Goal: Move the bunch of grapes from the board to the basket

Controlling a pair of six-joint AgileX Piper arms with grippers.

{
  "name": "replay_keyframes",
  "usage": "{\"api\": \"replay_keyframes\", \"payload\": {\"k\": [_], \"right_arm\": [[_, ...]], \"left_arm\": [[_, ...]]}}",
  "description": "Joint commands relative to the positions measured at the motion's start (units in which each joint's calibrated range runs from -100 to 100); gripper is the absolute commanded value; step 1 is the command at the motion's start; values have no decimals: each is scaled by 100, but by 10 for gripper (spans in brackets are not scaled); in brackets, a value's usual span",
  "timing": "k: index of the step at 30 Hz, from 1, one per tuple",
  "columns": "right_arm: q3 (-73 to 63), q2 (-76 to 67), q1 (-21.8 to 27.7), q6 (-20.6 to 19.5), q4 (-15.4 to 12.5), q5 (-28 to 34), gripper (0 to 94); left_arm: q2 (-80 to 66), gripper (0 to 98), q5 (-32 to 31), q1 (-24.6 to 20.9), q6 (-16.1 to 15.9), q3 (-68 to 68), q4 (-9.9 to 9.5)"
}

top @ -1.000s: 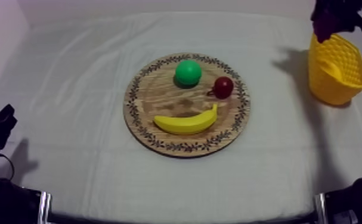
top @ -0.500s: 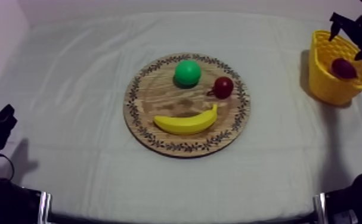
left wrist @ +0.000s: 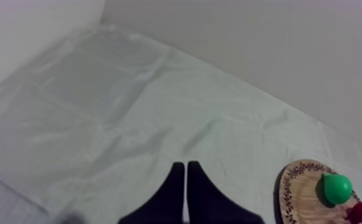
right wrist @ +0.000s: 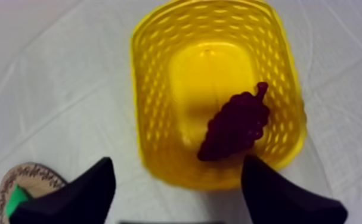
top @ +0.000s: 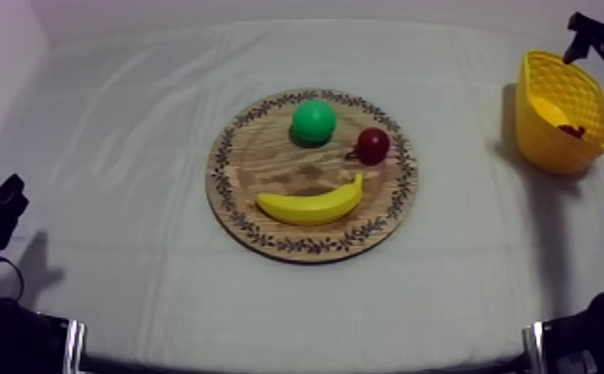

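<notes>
Sitting half-hidden w/in basket (top: 541, 142): grapes (top: 570, 130)

Your left claw (left wrist: 185, 170) is 2 matt black fingers (left wrist: 172, 193), smooth and tapering to narrow rounded tips. Your right claw (right wrist: 179, 167) has 2 like them, broad at the root. Your left arm (top: 7, 333) and right arm (top: 599, 328) are black bulks, each edged by a pale metal strip (top: 75, 345).
</notes>
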Motion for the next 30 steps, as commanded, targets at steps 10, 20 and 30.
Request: {"api": "replay_keyframes", "payload": {"k": [10,20,30], "right_arm": [[2006,-3977,-616,-102,321,-64,358],[4035,-6225,-795,185,259,-863,147],[6017,-7547,-816,679,152,-1792,39]], "left_arm": [[5,1,-1,-3,1,0,1],[5,1,-1,-3,-1,0,1],[5,1,-1,-3,1,0,1]]}}
